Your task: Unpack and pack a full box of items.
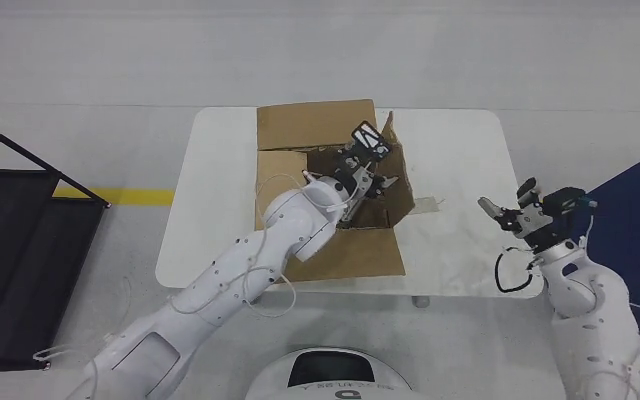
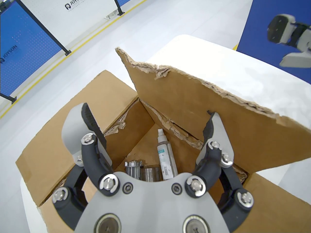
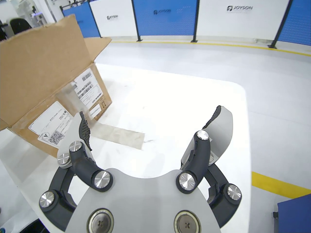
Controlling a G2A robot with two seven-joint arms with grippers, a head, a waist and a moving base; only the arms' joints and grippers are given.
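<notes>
Left wrist view: left end effector [image 2: 148, 117], wide and empty, above the open box [image 2: 60, 132] on the counter [image 2: 218, 56]. Unpacking step; next move likely calls for lifting away from the spray bottle [image 2: 165, 156] inside.

White table [image 1: 455, 150], rounded corners. Strip of tape [image 3: 121, 135] lies flat on it (translucent, a bit wrinkled). Yellow floor line [image 1: 120, 196]. Blue and white partition panels [image 3: 243, 10] stand behind. Black frame [image 1: 30, 260] stands beside the table.

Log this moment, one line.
left end effector: open, above box | box: open, bottle and metal parts inside | right end effector: open, empty
</notes>
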